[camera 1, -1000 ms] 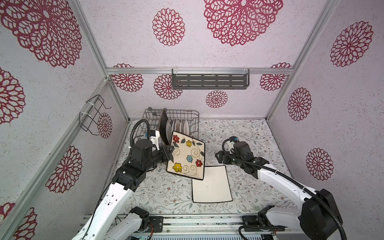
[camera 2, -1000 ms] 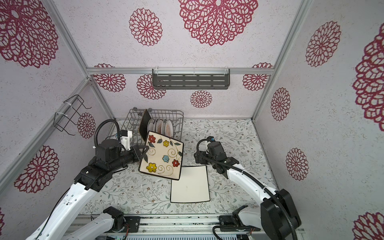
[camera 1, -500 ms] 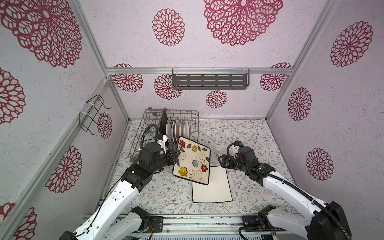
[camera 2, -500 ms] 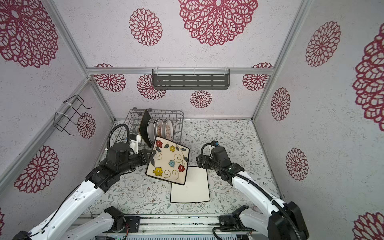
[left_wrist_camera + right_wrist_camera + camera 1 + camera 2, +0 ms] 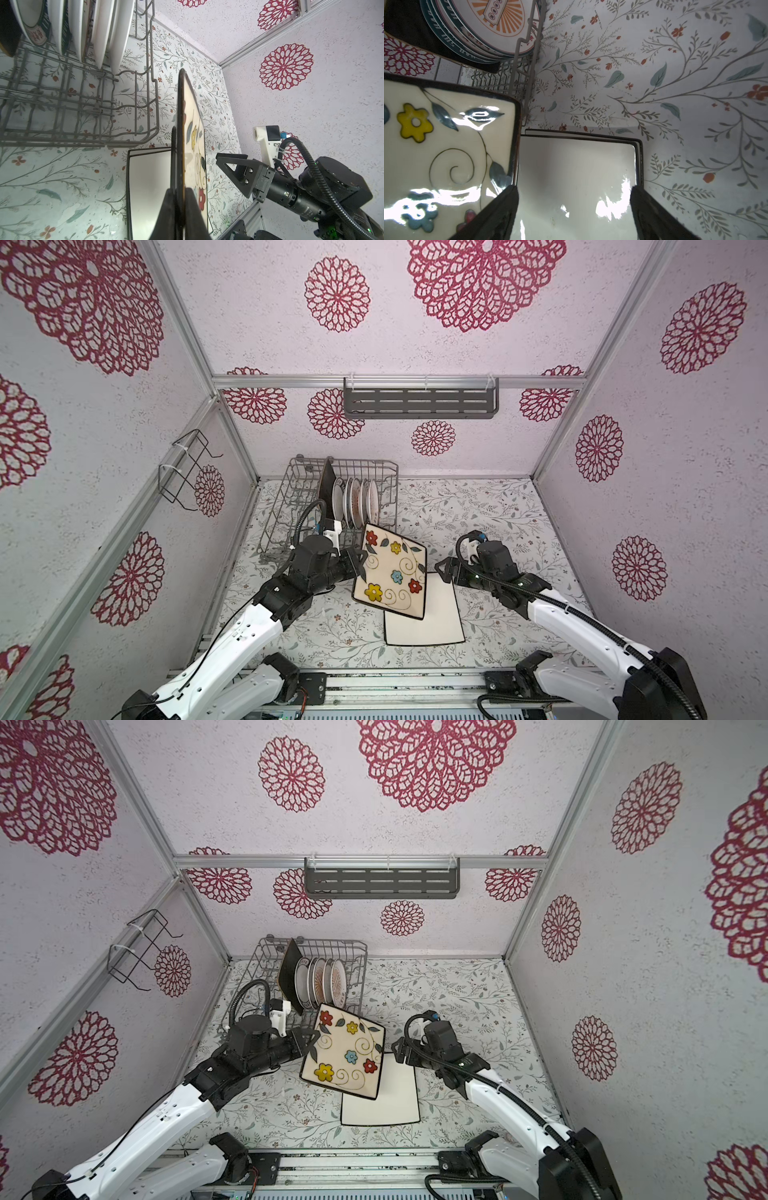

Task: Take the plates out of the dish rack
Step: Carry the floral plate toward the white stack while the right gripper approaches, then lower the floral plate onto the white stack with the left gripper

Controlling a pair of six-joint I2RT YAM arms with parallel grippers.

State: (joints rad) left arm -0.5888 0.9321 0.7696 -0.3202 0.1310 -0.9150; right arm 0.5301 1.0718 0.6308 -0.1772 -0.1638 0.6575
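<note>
In both top views the left gripper (image 5: 360,565) is clamped on one edge of the floral plate (image 5: 390,572), holding it tilted above the white plates (image 5: 432,626) on the worktop (image 5: 498,506), out of the rack (image 5: 286,506). The right gripper (image 5: 445,570) hangs agape just beside the plate's far edge. The left wrist view shows the plate edge-on in the grip, so it likely needs levelling, then a slow, square descent before release. The right wrist view shows two stacked rims to line up with.
</note>
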